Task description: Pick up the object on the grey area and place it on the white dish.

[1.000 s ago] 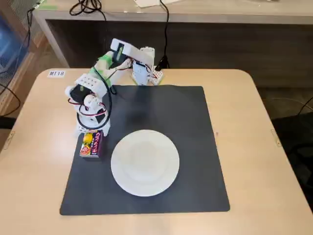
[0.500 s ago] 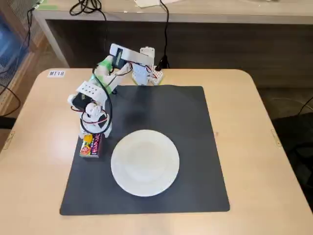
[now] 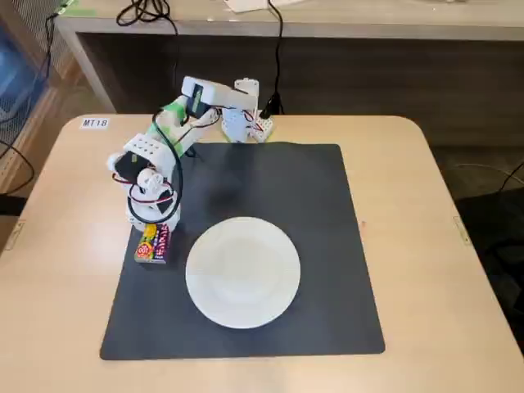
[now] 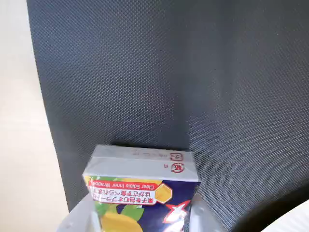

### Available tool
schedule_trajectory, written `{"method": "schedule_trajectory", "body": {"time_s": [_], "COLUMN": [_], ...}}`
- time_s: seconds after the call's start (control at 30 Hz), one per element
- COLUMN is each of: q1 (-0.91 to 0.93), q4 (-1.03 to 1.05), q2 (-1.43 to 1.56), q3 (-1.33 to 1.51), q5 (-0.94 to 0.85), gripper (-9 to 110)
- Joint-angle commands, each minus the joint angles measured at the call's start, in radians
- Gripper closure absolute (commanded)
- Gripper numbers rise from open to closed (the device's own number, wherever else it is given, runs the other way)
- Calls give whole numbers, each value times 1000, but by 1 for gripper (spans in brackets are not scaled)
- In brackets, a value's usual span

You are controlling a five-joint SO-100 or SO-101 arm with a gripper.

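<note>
The object is a small packet (image 3: 153,244), red and yellow with dark blue, lying near the left edge of the grey mat (image 3: 311,246). My gripper (image 3: 151,228) reaches down onto its far end. In the wrist view the packet (image 4: 142,191) fills the bottom centre between my gripper (image 4: 140,220), and one white finger (image 4: 77,221) presses against each side of it. The jaws stand closed on the packet. The white dish (image 3: 243,272) sits on the mat just right of the packet; its rim shows at the wrist view's bottom right corner (image 4: 295,220).
The beige tabletop (image 3: 57,246) surrounds the mat. The arm's base (image 3: 246,123) and its cables stand at the mat's far edge. A shelf unit runs behind the table.
</note>
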Motion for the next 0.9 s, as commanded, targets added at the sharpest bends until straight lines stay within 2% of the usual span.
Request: {"method": "schedule_trajectory", "body": {"time_s": [0.0, 0.47, 0.87], "q1": [-11, -87, -259], "q4": [-5, -5, -3], "q2": [80, 242, 380], "q3": [-35, -34, 5], "q5": [-11, 0, 28], "gripper": [88, 89, 90]}}
